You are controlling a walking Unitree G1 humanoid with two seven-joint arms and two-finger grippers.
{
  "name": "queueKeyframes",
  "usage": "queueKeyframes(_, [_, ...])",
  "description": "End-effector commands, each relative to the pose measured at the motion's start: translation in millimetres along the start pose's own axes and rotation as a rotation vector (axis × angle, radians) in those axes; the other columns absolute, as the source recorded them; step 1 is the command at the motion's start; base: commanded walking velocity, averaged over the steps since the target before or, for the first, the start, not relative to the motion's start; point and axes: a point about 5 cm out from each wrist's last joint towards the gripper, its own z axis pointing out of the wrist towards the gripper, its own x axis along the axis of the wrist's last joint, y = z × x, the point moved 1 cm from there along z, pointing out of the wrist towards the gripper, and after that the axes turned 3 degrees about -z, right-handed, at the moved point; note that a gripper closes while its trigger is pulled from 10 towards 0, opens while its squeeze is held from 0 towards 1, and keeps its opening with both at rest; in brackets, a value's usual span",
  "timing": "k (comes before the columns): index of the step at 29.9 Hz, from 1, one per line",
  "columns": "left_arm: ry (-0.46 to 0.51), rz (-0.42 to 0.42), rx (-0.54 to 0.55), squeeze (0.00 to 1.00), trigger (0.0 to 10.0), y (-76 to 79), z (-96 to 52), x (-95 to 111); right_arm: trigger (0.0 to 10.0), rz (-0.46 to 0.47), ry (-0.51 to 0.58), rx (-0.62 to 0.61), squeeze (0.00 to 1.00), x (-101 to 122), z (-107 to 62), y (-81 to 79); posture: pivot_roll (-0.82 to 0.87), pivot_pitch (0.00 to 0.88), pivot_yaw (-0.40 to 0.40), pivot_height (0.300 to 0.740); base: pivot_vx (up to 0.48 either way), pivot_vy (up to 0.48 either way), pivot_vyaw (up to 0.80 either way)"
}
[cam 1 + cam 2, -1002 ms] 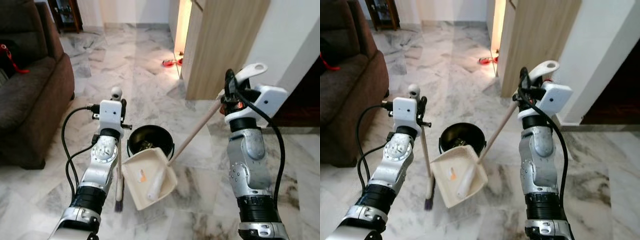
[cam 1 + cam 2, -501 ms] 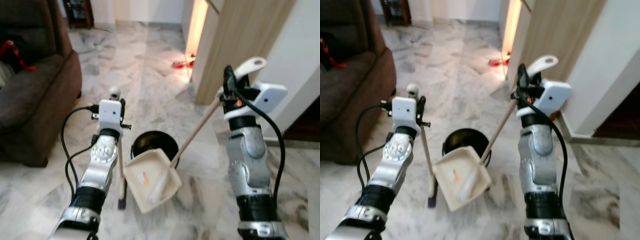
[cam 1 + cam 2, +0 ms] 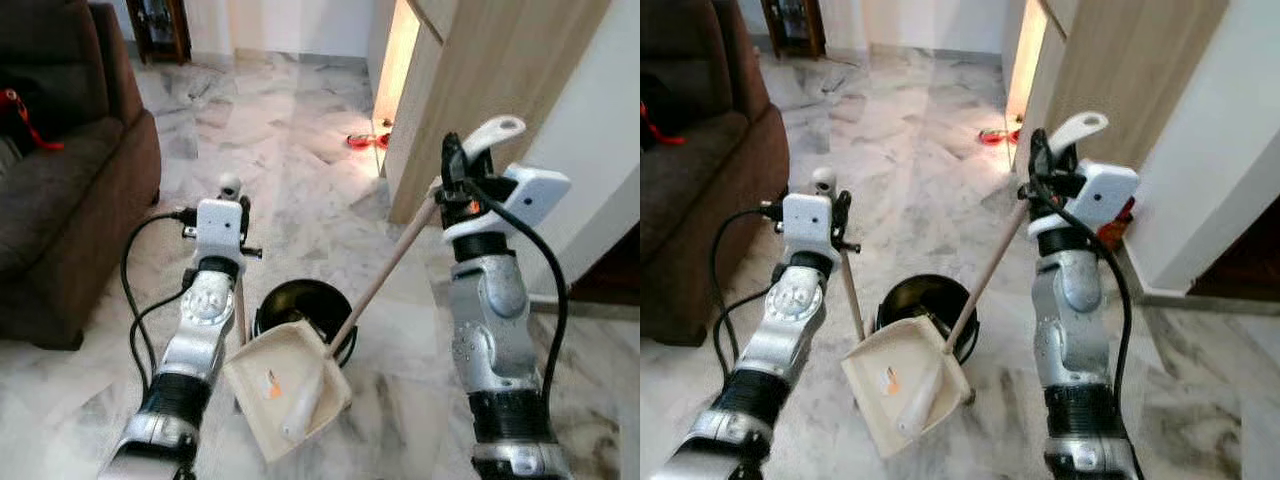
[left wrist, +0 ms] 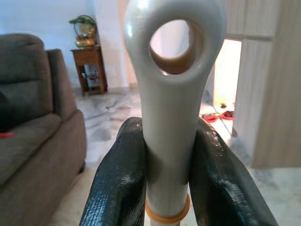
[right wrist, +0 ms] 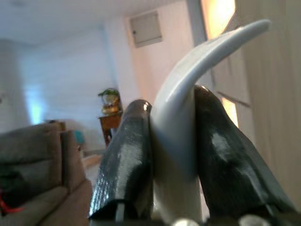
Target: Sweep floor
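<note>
While a brown sofa (image 3: 60, 190) stands at far left, the left gripper (image 4: 164, 188) is clamped on the grey cap of the broom (image 3: 240, 310). Its fingers (image 4: 117, 183) press both sides, just under the hanging hole. The broom stands near upright, brush end low by the floor. A black bin (image 3: 303, 305) sits between the arms, with the dustpan (image 3: 285, 390) tilted at its near rim, holding an orange scrap and pale debris. The dustpan's handle (image 3: 385, 270) slants up and right to the right gripper (image 5: 171, 155), clamped on its curved tip. Both tools look light, stiff and smooth; end grips may let them swing.
</note>
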Motion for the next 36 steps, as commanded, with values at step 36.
queueKeyframes(36, [0.047,0.019,-0.010,0.00,10.0,2.1,3.7,11.5,10.0,0.025,0.046,-0.003,0.00,13.0,3.3,1.7,0.13,0.040,-0.034,0.740,0.330,0.000,0.00])
